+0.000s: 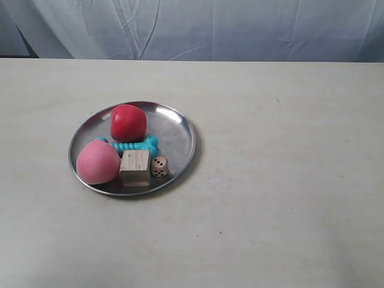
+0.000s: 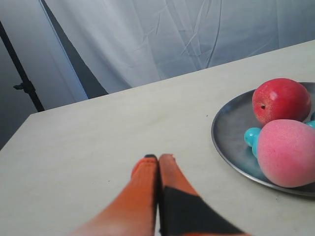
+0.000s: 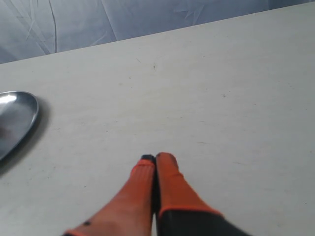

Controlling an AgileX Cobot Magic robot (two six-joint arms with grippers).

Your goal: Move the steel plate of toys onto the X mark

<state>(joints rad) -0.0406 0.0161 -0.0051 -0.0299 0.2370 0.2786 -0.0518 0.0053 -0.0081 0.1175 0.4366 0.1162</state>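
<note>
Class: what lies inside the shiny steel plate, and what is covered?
The round steel plate holds a red ball, a pink peach-like ball, a teal dumbbell-shaped bone, a tan wooden cube and a pale dotted die. The pink ball covers part of the bone.

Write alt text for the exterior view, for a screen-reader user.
A round steel plate sits left of centre in frame on an off-white table, holding a red ball, a pink ball, a teal bone, a wooden cube and a small die. No robot arm is in view; pale cloth hangs behind.
</note>
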